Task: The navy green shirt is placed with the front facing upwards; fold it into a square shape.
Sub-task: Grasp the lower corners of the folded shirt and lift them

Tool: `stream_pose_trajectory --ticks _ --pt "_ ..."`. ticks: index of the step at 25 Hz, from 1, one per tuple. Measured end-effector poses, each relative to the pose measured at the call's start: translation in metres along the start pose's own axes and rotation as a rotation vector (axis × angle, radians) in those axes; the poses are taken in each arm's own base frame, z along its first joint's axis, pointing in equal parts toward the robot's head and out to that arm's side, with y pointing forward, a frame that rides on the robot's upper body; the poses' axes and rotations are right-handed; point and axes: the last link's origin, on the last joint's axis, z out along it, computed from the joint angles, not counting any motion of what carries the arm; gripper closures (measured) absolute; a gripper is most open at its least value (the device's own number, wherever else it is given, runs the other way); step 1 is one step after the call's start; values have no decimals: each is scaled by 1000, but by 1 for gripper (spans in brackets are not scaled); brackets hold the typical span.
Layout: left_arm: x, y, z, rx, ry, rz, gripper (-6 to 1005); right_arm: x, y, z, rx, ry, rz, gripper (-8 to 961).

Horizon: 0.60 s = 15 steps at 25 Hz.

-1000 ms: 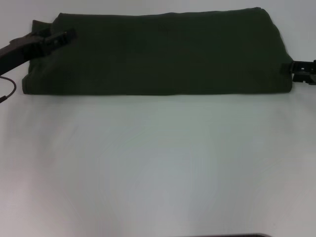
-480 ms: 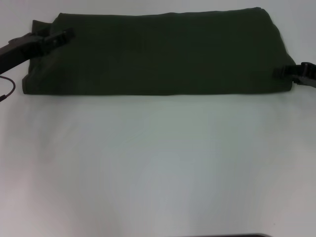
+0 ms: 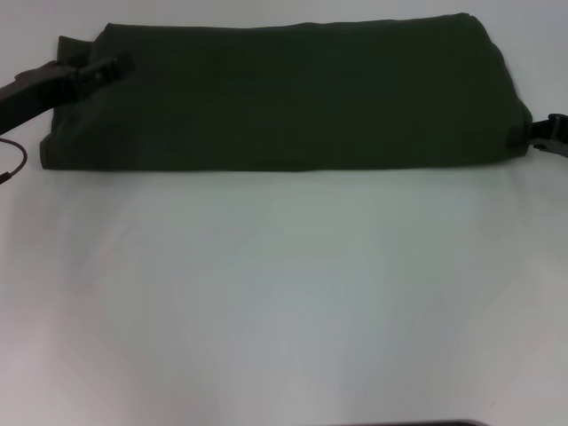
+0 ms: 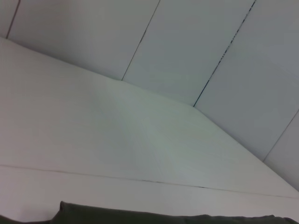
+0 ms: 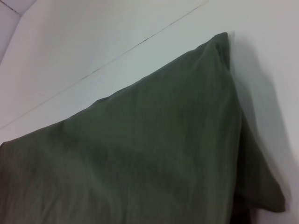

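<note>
The navy green shirt (image 3: pixel 293 98) lies folded into a long dark olive band across the far side of the white table; no lettering shows. My left gripper (image 3: pixel 108 67) rests low over the band's left end, near its far corner. At the right end, my right gripper (image 3: pixel 531 135) is closing on the shirt's near corner, where the cloth bulges out toward it. The right wrist view shows the shirt (image 5: pixel 140 154) close up, its corner raised off the table. In the left wrist view only a strip of the shirt's edge (image 4: pixel 163 218) appears.
The white table (image 3: pixel 284 302) stretches bare from the shirt to the near edge. A thin cable (image 3: pixel 16 160) loops beside the left arm. A panelled wall (image 4: pixel 196 42) stands behind the table's far edge.
The right gripper moved in over the shirt's right end, then drew back right, and the cloth corner now bulges out with it. The left gripper slid slightly left.
</note>
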Motion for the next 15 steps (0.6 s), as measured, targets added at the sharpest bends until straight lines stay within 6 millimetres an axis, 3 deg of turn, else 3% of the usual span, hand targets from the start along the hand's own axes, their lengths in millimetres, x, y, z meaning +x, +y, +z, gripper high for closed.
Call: stream_pose_trajectory --ticks 2,5,15 --pt "-1 -1 -1 2 -8 -5 51 0 0 0 1 -1 0 891" --pt "-1 -3 -5 9 -41 -19 51 -1 0 0 1 -2 -3 943" --pt "12 -11 -30 5 -199 -122 51 -5 2 0 3 -10 -20 943"
